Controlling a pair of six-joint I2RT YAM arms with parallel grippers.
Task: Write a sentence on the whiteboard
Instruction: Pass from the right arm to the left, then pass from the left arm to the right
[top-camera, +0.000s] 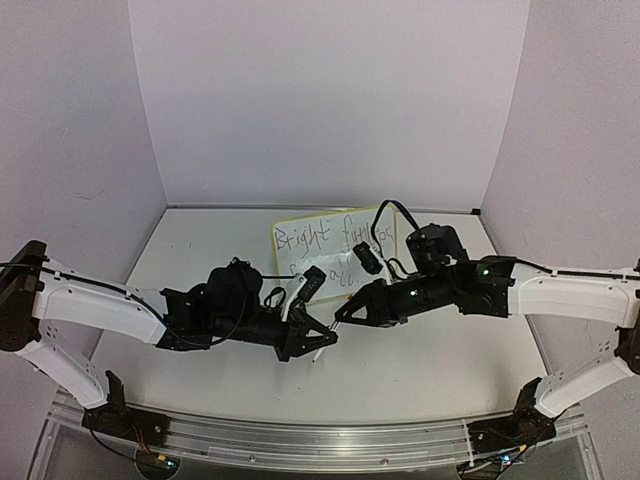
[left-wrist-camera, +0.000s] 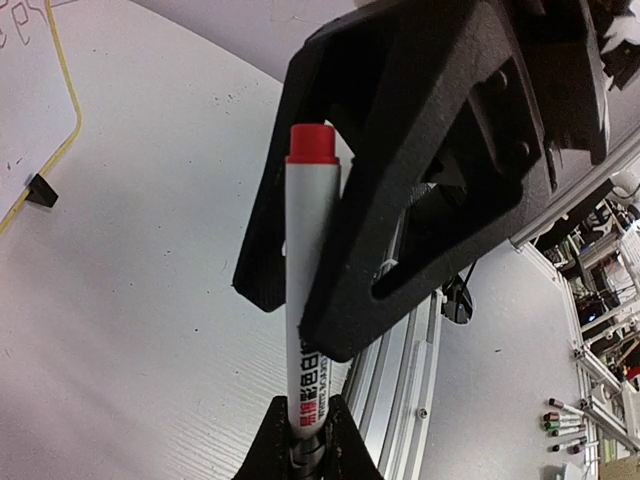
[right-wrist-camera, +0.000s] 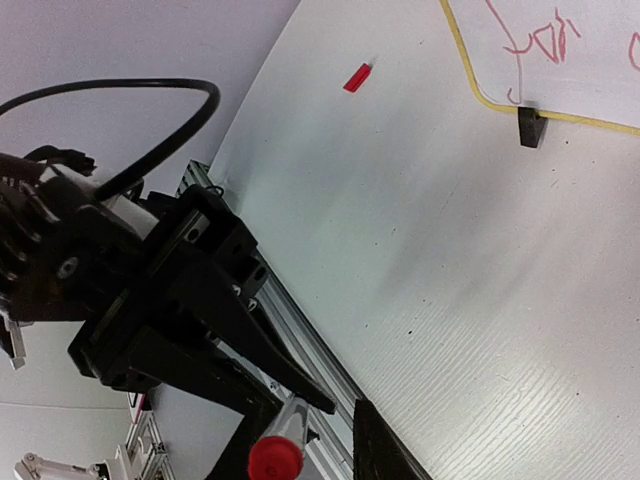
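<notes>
The whiteboard (top-camera: 330, 215) stands at the back middle of the table, with the sentence (top-camera: 325, 240) in thin handwriting on two lines, roughly "Bright future for all". The writing looks red in the right wrist view (right-wrist-camera: 540, 45). My left gripper (left-wrist-camera: 305, 437) is shut on a white marker (left-wrist-camera: 308, 260) with a red end (left-wrist-camera: 311, 143). My right gripper (right-wrist-camera: 300, 455) is open, its fingers (left-wrist-camera: 400, 250) on either side of the marker's red end (right-wrist-camera: 274, 460), with a gap on one side. Both grippers meet in front of the board (top-camera: 330, 325).
A small red cap (right-wrist-camera: 357, 77) lies on the table left of the board. A black clip foot (right-wrist-camera: 531, 127) holds the board's yellow rim (left-wrist-camera: 72, 100). An aluminium rail (top-camera: 320, 440) runs along the table's near edge. Spare markers (left-wrist-camera: 565, 418) lie beyond it.
</notes>
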